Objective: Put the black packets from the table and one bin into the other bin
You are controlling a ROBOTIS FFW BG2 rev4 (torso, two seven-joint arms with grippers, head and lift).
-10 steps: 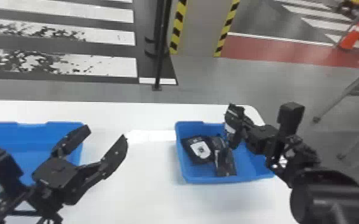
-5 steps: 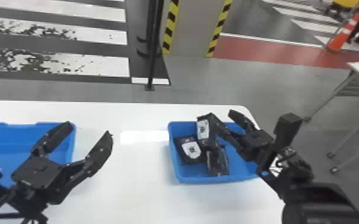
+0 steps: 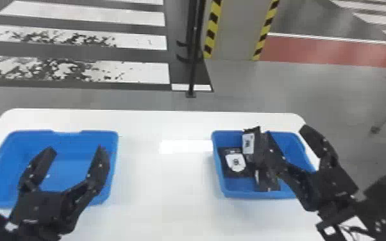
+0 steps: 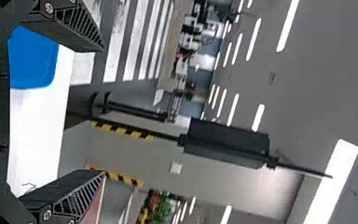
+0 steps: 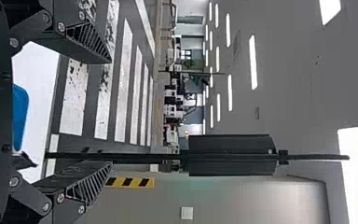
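Left gripper (image 3: 76,150), right gripper (image 3: 287,131): fingers apart. Flat black white-labelled packets (image 3: 235,162), apparently overlapping, beside the right one in blue plastic bin (image 3: 253,194); smooth white table (image 3: 170,179) beneath both; grey striped-edge column (image 3: 234,29) beyond.

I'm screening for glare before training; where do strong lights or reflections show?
Head view: a bright patch on the white table, between the left bin and right bin; left wrist view: glowing ceiling lights; right wrist view: more ceiling lights.
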